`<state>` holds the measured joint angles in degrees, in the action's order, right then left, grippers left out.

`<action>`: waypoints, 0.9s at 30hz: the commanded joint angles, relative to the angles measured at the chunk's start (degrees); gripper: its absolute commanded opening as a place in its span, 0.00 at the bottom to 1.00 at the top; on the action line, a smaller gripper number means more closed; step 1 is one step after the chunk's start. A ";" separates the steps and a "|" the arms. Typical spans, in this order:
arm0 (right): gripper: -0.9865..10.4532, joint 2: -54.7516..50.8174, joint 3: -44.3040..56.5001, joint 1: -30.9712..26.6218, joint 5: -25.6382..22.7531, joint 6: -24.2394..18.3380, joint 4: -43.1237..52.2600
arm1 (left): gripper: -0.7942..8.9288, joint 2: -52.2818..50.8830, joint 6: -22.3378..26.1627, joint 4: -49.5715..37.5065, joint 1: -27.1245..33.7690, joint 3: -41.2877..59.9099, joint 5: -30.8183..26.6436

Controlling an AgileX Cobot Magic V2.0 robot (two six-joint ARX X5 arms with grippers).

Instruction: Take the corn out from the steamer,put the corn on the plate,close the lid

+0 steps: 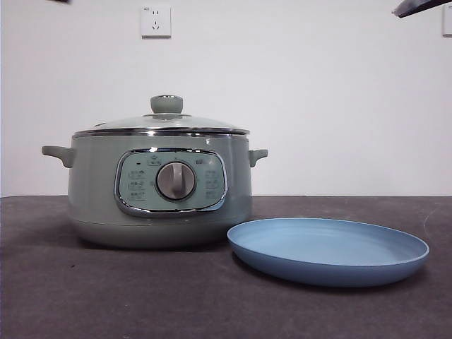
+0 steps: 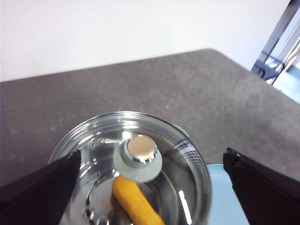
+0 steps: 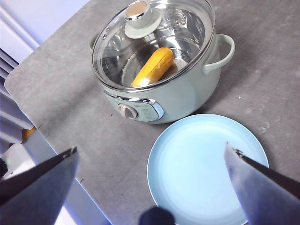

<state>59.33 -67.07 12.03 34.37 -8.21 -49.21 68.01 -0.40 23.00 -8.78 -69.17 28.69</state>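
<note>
While both grippers hang with jaws apart, the corn [image 3: 153, 67] lies under the steamer's [image 1: 161, 189] lid [image 1: 162, 121]; panel writing unreadable.

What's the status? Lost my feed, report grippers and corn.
Left gripper open above lid. Right gripper open over plate. Corn inside closed steamer. Nothing blocking.

The steamer [image 1: 92, 191] has a smooth, satin pale-green shell with a shiny chrome frame and brushed silver dial. Its lid [image 3: 154, 42] is clear, glossy glass with a polished chrome rim; inside, the pot looks like mirror-bright steel. The plate [image 1: 328, 251] is smooth matt blue. The bench [image 1: 106, 296] is dark, mottled, stone-like and matt.
</note>
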 commanded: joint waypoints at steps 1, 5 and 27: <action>0.63 0.02 -0.17 0.07 -0.02 0.02 0.50 | 0.70 4.87 0.70 -2.64 -2.54 -1.51 -2.16; 0.63 0.02 -0.17 0.07 -0.22 0.00 0.50 | 0.70 11.06 0.70 -8.33 -5.64 -2.51 -6.29; 0.63 0.02 -0.17 0.07 -0.22 0.00 0.48 | 0.65 25.46 3.61 -13.64 -14.60 -2.51 -24.13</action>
<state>59.33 -67.07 12.03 34.30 -8.21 -49.19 93.10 2.57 9.43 -23.09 -71.59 5.15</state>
